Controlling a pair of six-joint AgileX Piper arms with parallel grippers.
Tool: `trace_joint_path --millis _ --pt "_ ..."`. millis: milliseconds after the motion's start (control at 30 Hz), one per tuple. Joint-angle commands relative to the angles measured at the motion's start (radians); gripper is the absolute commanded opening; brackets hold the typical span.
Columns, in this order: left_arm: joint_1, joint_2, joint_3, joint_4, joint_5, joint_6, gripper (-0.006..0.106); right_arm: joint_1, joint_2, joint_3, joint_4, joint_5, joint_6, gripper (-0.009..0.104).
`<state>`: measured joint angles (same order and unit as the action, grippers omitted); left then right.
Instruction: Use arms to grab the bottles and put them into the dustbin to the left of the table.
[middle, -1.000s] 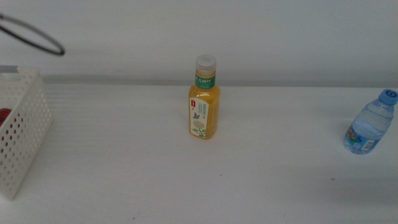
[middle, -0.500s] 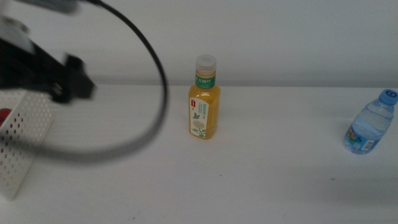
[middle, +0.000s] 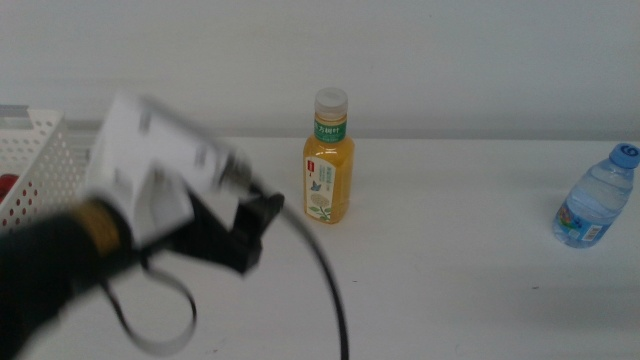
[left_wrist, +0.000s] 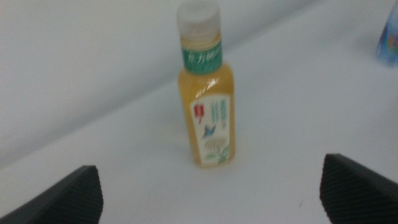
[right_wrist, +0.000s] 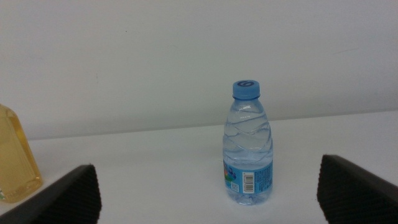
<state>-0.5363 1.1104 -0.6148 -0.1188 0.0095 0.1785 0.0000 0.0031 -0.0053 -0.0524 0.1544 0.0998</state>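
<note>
- Swinging in from the left over the past half second, the left arm now fills the near-left of the middle view, blurred, with its white wrist housing and a black cable (middle: 325, 290) looping down to the bottom edge; a second ago only a loop of that cable showed at the top left.
- The left gripper (middle: 255, 228) hangs above the table (middle: 450, 290), short of the juice bottle and to its left, not touching it. In the left wrist view its jaws stand spread wide at the two bottom corners with nothing between them (left_wrist: 211, 193).
- The right gripper (right_wrist: 208, 193) is out of the middle view; its own wrist view shows the jaws spread apart and empty, facing the water bottle from a distance.
- The juice bottle (middle: 328, 158) stands upright near the middle of the table, white cap on, green band at the neck, in the same spot as before.
- The water bottle (middle: 596, 198) with its blue cap stands at the far right, well apart from the juice bottle, also unmoved.
- The white perforated bin (middle: 40, 165) sits at the left edge, partly hidden by the arm; something red (middle: 7, 185) shows through its holes, too hidden to make out.
</note>
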Motion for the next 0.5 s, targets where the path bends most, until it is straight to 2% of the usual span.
trace_joint_path --millis 0,100,467 --pt "-0.043 0.003 0.164 -0.039 -0.385 -0.036 0.094 0.001 -0.039 0.044 -0.012 -0.010 -0.003 0.093" --pt "-0.055 0.020 0.287 -0.036 -0.545 -0.106 0.094 0.001 -0.039 0.044 -0.012 -0.010 -0.003 0.093" --pt "-0.053 0.020 0.328 0.023 -0.562 -0.124 0.094 0.001 -0.039 0.044 -0.012 -0.010 -0.003 0.093"
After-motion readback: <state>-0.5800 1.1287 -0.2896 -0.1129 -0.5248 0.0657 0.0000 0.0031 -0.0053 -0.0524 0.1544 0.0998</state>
